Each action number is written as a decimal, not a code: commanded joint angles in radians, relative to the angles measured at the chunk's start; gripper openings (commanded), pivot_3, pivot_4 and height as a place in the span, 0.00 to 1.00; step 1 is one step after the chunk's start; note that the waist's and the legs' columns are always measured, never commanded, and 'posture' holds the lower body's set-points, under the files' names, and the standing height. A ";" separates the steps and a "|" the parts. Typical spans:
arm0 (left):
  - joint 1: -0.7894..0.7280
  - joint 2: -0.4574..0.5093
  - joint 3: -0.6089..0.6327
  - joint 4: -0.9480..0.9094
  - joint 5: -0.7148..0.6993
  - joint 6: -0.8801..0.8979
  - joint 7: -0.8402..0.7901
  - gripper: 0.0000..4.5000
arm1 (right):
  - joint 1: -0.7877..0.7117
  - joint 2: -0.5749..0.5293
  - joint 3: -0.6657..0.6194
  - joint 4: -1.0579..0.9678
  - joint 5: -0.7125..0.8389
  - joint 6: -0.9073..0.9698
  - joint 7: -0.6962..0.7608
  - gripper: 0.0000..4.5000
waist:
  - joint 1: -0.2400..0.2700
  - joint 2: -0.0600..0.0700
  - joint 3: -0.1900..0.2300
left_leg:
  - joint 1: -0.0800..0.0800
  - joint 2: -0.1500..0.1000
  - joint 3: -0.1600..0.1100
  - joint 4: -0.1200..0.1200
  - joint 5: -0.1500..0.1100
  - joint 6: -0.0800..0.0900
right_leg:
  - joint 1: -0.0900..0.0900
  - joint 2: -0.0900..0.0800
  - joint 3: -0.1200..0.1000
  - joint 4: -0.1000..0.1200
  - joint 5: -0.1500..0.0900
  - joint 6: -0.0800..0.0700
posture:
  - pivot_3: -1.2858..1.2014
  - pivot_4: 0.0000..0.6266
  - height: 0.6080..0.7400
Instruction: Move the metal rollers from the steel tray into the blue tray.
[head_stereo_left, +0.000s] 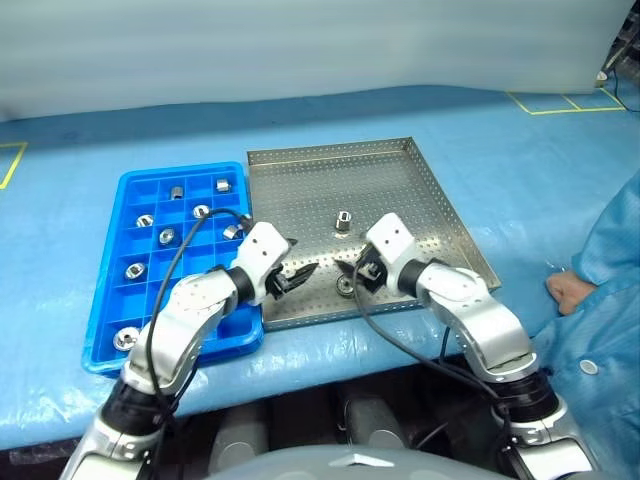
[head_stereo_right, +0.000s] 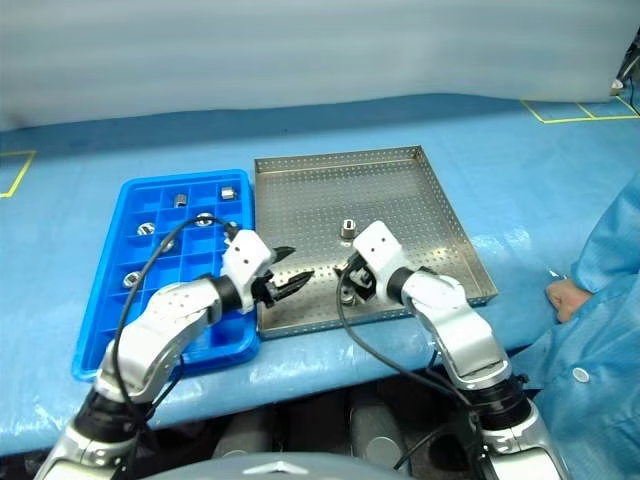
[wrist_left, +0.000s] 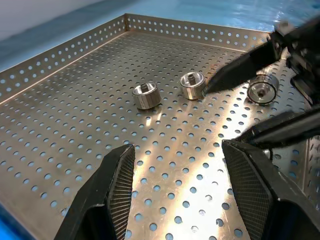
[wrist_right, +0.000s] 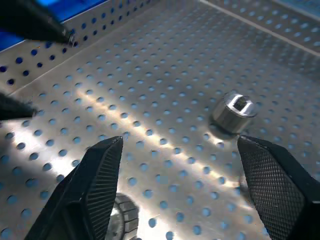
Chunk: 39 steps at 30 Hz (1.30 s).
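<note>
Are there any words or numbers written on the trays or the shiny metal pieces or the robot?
There is no writing to read anywhere.
Blue tray: plain plastic, no label.
Steel tray: only holes, no marks.
Metal rollers: bare metal, no stamp that I can make out.
Left claw and right claw: no brand showing.
Yellow tape lines on the blue table cover are just lines, not letters.

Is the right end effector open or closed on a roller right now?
Open and empty: the right end effector has its two fingers spread wide above the steel tray, with nothing between them.
</note>
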 joint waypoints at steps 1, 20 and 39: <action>-0.063 -0.021 -0.079 0.084 0.034 -0.066 -0.058 0.67 | -0.029 0.007 -0.047 -0.069 -0.034 0.021 -0.067 0.85 | -0.009 0.000 0.000 | 0.000 0.000 0.000 0.000 0.000 0.000 | 0.000 0.000 0.000 0.000 0.000 0.000 | 0.43 0.24 1.00; -0.147 -0.113 -0.134 0.405 0.162 -0.150 -0.080 0.67 | 0.105 -0.018 0.011 -0.159 0.007 -0.061 0.017 0.85 | -0.155 0.002 -0.001 | 0.001 0.000 -0.001 0.000 -0.001 0.001 | 0.001 0.000 0.004 0.000 0.004 0.007 | 0.40 0.24 1.00; -0.159 -0.194 -0.048 0.382 0.041 -0.212 -0.165 0.32 | 0.073 -0.018 -0.026 -0.146 0.023 -0.066 0.018 0.85 | -0.165 0.002 -0.001 | 0.000 -0.001 -0.002 0.000 -0.001 0.001 | 0.000 -0.001 0.004 -0.001 0.004 0.008 | 0.41 0.24 1.00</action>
